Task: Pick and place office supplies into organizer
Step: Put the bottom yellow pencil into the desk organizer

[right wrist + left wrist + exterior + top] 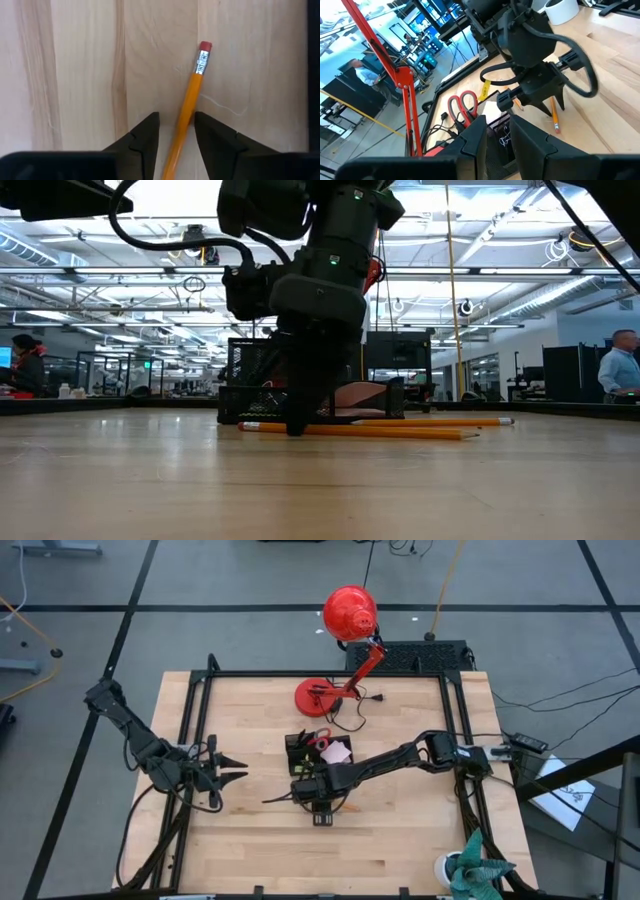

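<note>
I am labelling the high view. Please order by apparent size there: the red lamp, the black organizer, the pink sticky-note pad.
1. Red lamp, largest by far.
2. Black organizer, partly hidden under the right arm.
3. Pink sticky-note pad, smallest.

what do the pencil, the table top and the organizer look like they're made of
Pencil: probably wood under glossy orange paint, with a ridged metal ferrule and a pink-red rubber eraser. It lies between the right gripper's open fingers.
Table top: pale, smooth wood, with grain lines and plank seams.
Organizer: black mesh, likely metal wire; not certain.
</note>
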You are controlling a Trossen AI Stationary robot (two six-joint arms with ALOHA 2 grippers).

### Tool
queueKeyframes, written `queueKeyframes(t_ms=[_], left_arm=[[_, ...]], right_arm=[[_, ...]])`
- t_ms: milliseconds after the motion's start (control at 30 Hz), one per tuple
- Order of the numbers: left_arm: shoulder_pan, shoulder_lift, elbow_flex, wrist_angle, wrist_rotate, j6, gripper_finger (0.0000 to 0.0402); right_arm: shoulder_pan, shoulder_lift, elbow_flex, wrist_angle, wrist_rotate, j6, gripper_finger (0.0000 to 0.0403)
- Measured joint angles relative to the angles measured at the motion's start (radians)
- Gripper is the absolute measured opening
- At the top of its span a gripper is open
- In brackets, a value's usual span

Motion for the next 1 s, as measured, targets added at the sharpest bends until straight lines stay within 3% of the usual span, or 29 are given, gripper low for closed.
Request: queueKeyframes(t_ms=[733, 1000], left_arm=[[0.000, 0.000, 0.000, 0.001, 0.000, -0.002, 0.0093], [0.000, 0.000, 0.000, 0.001, 0.001, -0.003, 0.0093]], right_arm=[[0.002, -0.002, -0.017, 0.044, 0.016, -0.031, 0.0018], [0.013, 0.004, 0.030, 0.003, 0.058, -0.032, 0.0022]])
